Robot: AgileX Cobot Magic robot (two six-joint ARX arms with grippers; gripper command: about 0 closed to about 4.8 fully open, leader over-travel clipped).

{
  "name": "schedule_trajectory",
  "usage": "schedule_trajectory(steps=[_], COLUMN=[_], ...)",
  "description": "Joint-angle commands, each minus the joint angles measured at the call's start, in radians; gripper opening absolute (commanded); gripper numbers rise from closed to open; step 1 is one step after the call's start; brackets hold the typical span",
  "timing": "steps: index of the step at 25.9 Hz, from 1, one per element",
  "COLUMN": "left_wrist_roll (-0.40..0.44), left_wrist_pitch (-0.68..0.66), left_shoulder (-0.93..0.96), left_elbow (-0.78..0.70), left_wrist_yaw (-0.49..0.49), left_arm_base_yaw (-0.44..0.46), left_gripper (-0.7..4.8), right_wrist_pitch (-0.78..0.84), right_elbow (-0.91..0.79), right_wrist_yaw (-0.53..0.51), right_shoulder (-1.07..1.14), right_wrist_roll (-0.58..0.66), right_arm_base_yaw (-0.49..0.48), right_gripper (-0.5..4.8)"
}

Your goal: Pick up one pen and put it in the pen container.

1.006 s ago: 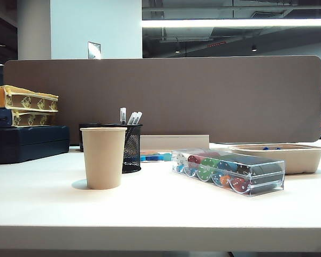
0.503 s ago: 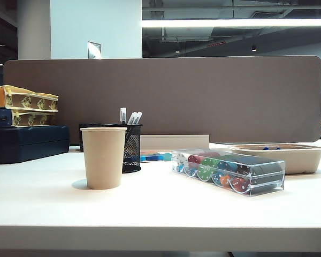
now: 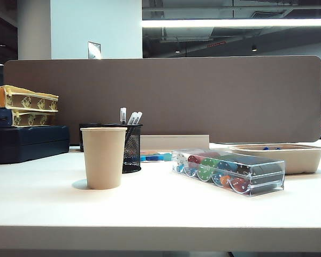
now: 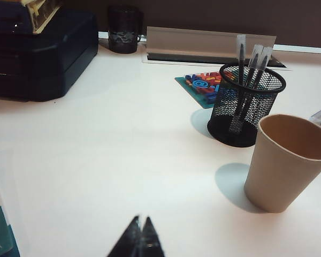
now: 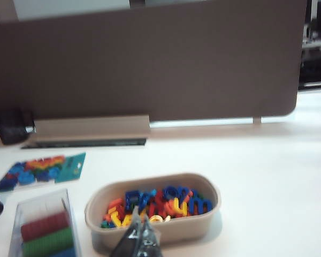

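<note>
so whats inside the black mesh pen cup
Three pens stand in the black wire-mesh cylindrical cup, clear caps above its rim, leaning slightly. Their tips at the bottom blur behind the mesh. In the exterior view the tan paper cup covers most of it.

You see neither pincer in the exterior view | paper cup (image 3: pixel 103 157) hides part of pen container (image 3: pixel 131 148) | right wrist view blurred throughout

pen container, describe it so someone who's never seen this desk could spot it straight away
Start at the long brown divider panel along the back of the white table, then find the tan paper cup toward the left. The pen container stands just behind it, to its right. It alone is black wire mesh, with three pens inside.
</note>
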Motion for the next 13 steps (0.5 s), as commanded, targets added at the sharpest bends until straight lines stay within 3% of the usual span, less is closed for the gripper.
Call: schedule_trajectory(steps=[1,7,13], left_wrist_roll=[-0.003,-0.003,-0.003], left_wrist_pitch=[0.005,0.005,0.005], left_shoulder=[0.0,0.0,0.0], left_elbow=[0.005,0.005,0.005], left_wrist_yaw=[0.003,0.003,0.003], left_arm_base_yaw=[0.0,0.031,0.134], left_gripper=[-0.06,-0.06,-0.06], right_wrist_pitch=[0.018,0.008,0.008], right_elbow=[0.004,0.003,0.003], right_wrist_yaw=[-0.002,-0.002,-0.002], right_shoulder=[0.001,0.001,0.001], right_wrist_roll=[0.003,0.003,0.003], right_arm_base_yaw=[0.0,0.0,0.0], right_gripper=[-0.01,-0.01,-0.01])
